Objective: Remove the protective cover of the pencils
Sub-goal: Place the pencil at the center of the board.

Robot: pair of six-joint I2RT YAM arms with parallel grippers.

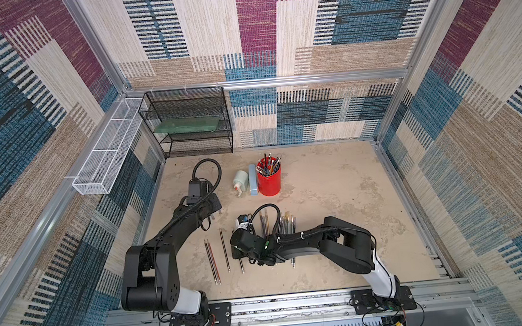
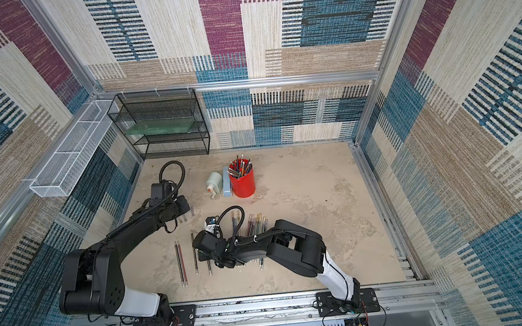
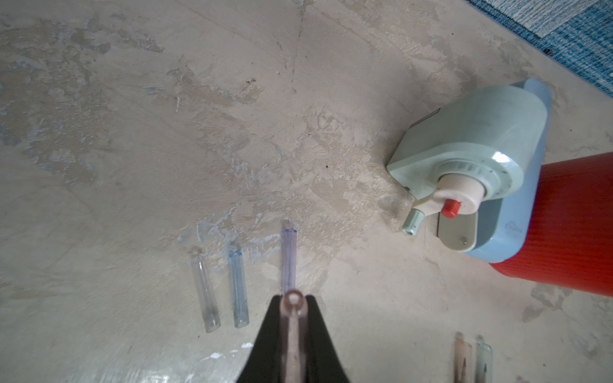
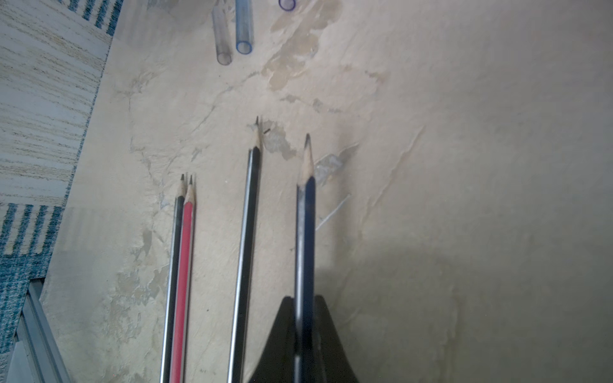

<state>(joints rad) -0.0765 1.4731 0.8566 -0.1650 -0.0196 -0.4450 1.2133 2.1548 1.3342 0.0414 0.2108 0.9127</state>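
My left gripper (image 3: 293, 300) is shut on a pinkish clear cover tube (image 3: 293, 331), well above the table. Three loose covers lie ahead of it: clear (image 3: 205, 295), blue (image 3: 238, 288) and purple (image 3: 289, 258). My right gripper (image 4: 304, 300) is shut on a dark blue pencil (image 4: 305, 232) whose sharpened tip is bare. Beside it lie bare pencils: a black one (image 4: 172, 282) and a red one (image 4: 185, 282) side by side, and another black one (image 4: 247, 248). In both top views, pencils in covers (image 1: 286, 224) (image 2: 257, 223) lie in a row beyond the right arm.
A red cup (image 1: 269, 177) full of pencils stands at the back with a pale green crank sharpener (image 1: 240, 180) on a blue base (image 1: 253, 179) beside it. A black mesh shelf (image 1: 189, 124) and a white wire basket (image 1: 107, 151) sit at the back left.
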